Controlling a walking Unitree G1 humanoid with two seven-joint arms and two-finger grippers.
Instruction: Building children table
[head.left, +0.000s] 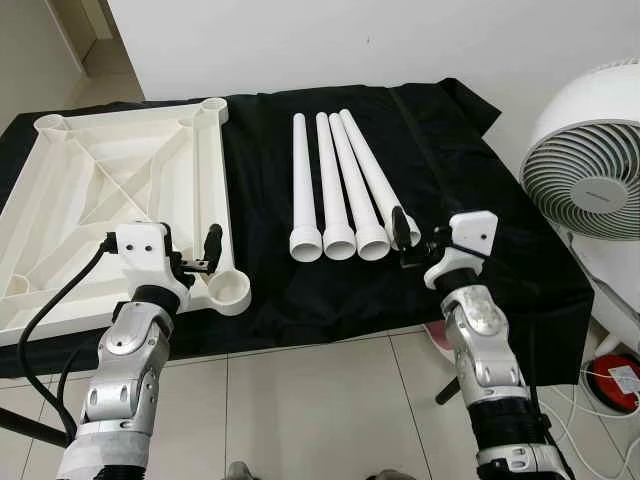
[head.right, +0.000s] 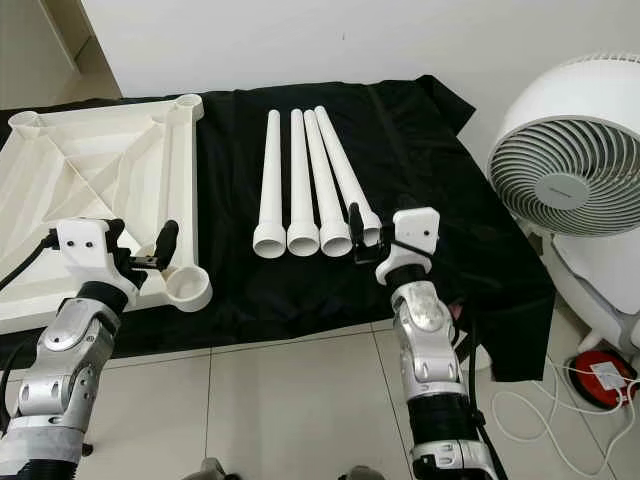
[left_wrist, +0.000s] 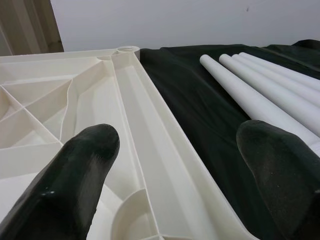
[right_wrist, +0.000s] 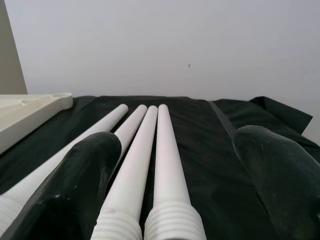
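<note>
Before you, a black cloth (head.left: 420, 170) covers the tabletop. The upturned white table top (head.left: 110, 200) lies at your left, four white legs (head.left: 335, 190) side by side at centre. Your left pincer (head.left: 200, 255) hovers released over the corner socket (head.left: 228, 292); your right pincer (head.left: 408, 238), also released, hovers near the legs' threaded ends (right_wrist: 172, 222), visible from its wrist. A white fan (head.left: 590, 150) stands at right.

A low bench draped in black cloth (head.left: 430, 150) stands against a plain white wall (head.left: 350, 45) on a pale tiled floor (head.left: 330, 410), with a round white electric fan (head.left: 585, 165) at right.
</note>
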